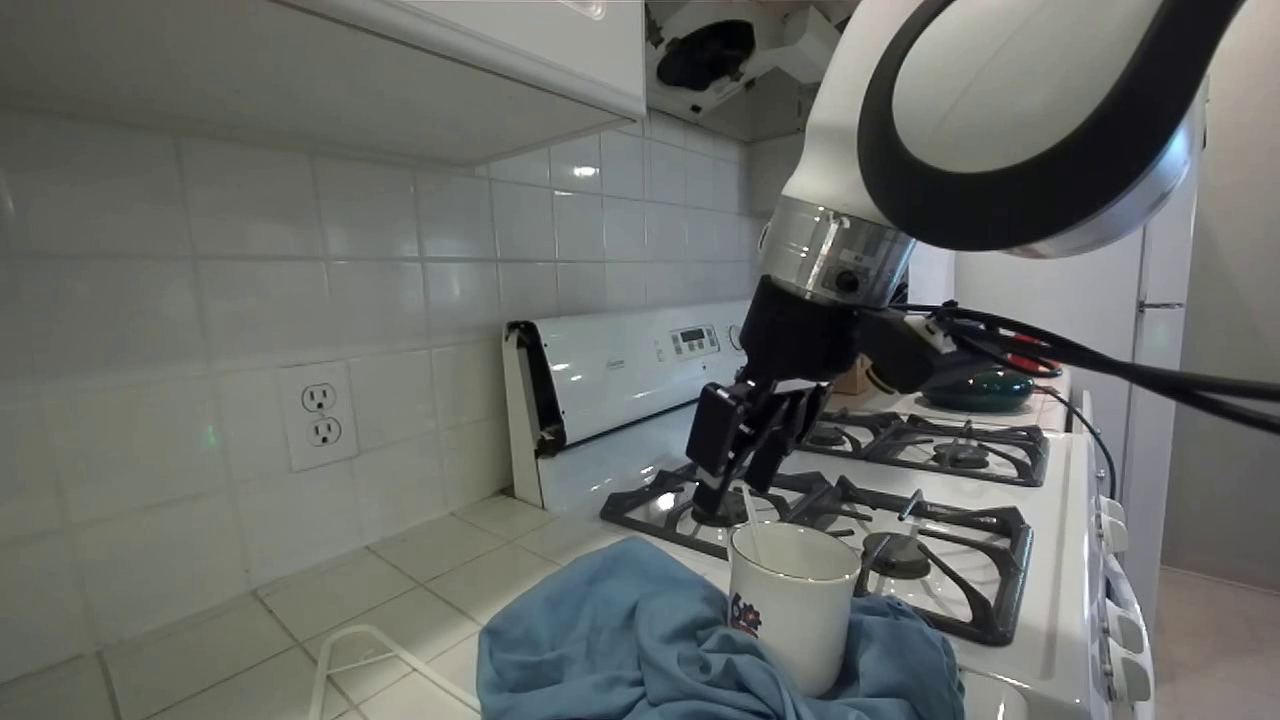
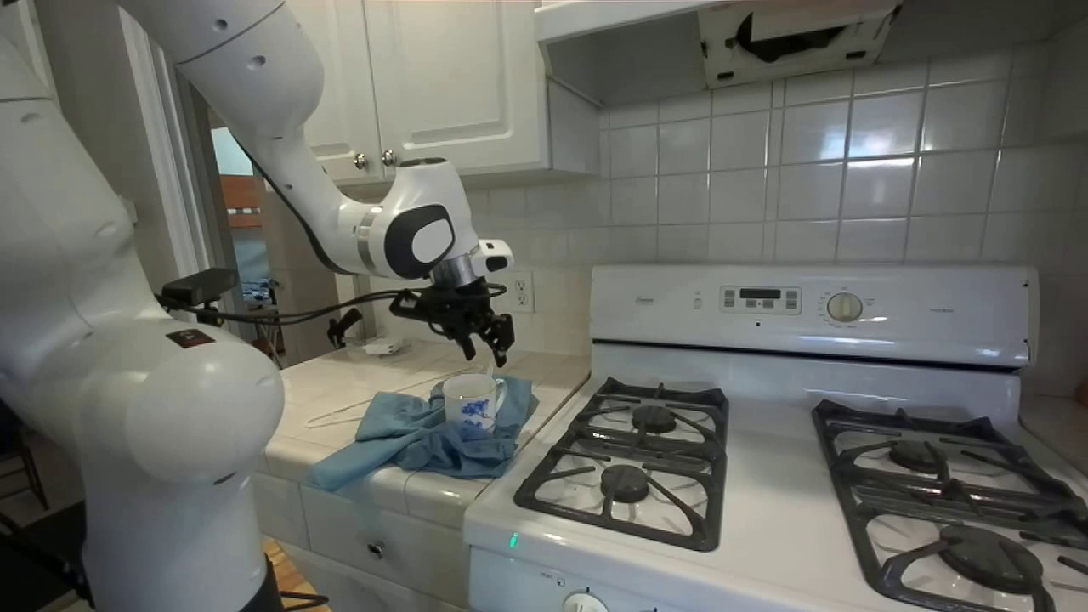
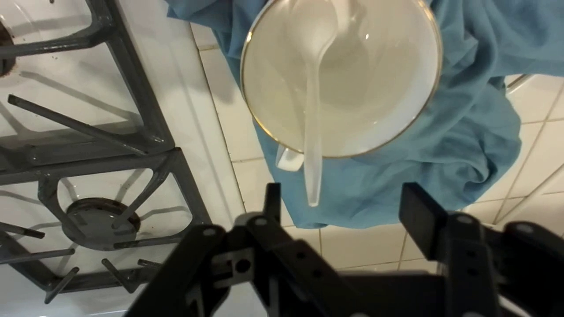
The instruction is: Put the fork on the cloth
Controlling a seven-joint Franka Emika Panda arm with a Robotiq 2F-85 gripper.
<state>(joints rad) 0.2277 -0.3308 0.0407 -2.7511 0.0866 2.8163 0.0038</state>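
Observation:
A white plastic fork (image 3: 313, 110) stands in a white mug (image 3: 374, 97), its head down inside and its handle leaning out over the rim by the mug's handle. The mug stands on a crumpled blue cloth (image 3: 462, 132), also seen in both exterior views (image 1: 610, 640) (image 2: 408, 433). My gripper (image 3: 341, 198) is open and empty. In the wrist view the fork's handle end lies between the fingers, nearer the left one. In an exterior view the fingertips (image 1: 738, 485) are just above the fork handle (image 1: 750, 510).
A white gas stove with black grates (image 2: 625, 459) adjoins the tiled counter. A thin white wire frame (image 1: 375, 640) lies on the counter beside the cloth. Upper cabinets (image 2: 459, 76) and a tiled wall with an outlet (image 1: 320, 415) are behind.

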